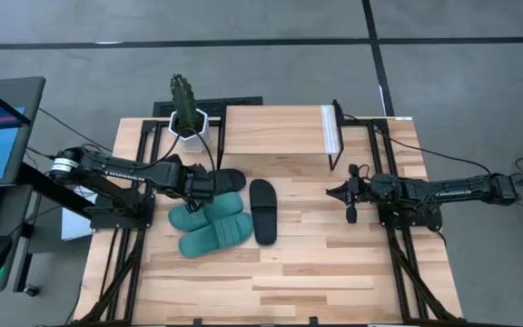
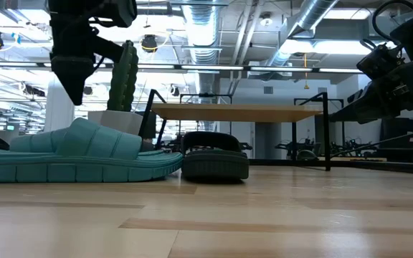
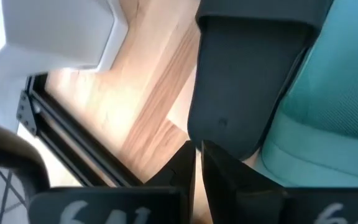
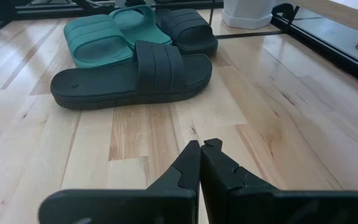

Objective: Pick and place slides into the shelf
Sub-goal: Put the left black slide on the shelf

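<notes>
Left hand closed; right hand closed, both hovering

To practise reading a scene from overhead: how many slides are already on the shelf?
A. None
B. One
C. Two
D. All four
A. In the high view the shelf carries no slide; the two teal slides and two black slides all lie on the tabletop in front of it.

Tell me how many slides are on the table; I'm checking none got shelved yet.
4: two teal slides side by side, one black slide right of them, another black slide under the left claw. The shelf top is bare.
</notes>
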Motion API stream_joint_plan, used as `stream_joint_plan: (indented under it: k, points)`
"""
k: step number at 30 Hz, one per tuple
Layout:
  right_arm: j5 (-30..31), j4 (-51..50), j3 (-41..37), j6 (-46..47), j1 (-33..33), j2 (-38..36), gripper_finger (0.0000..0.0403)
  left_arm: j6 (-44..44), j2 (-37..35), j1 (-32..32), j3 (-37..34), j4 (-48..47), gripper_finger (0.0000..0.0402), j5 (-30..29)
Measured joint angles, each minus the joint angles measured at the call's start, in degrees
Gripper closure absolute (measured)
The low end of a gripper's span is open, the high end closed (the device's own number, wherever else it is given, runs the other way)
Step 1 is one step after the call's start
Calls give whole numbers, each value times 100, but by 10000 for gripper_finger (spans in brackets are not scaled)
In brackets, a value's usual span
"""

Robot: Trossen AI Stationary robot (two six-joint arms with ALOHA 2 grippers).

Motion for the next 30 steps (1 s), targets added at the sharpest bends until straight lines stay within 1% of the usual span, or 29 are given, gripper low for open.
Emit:
stream_joint_plan:
  k: [6,12,15,18,21,24,27,30]
  points:
    - [0,0,1,-1,1,0,403,749,0,69,-71,-11,384,0]
    - [0,0,0,-1,-2,0,403,758,0,90,-491,43,384,139]
    - [0,0,0,-1,0,0,403,1121,2,95,-622,135,384,143]
    - [0,0,0,-1,-1,0,403,1928,2,89,-651,167,384,122]
    - [0,0,-1,-1,-1,0,403,2913,2,48,-651,512,384,-50]
    - [0,0,1,1,-2,0,403,4333,2,-29,-651,1064,384,-90]
    - [0,-1,0,-1,-2,0,403,5824,2,-112,-651,1890,384,-92]
    - [0,0,0,-1,0,0,403,6988,2,-141,-651,2517,384,-94]
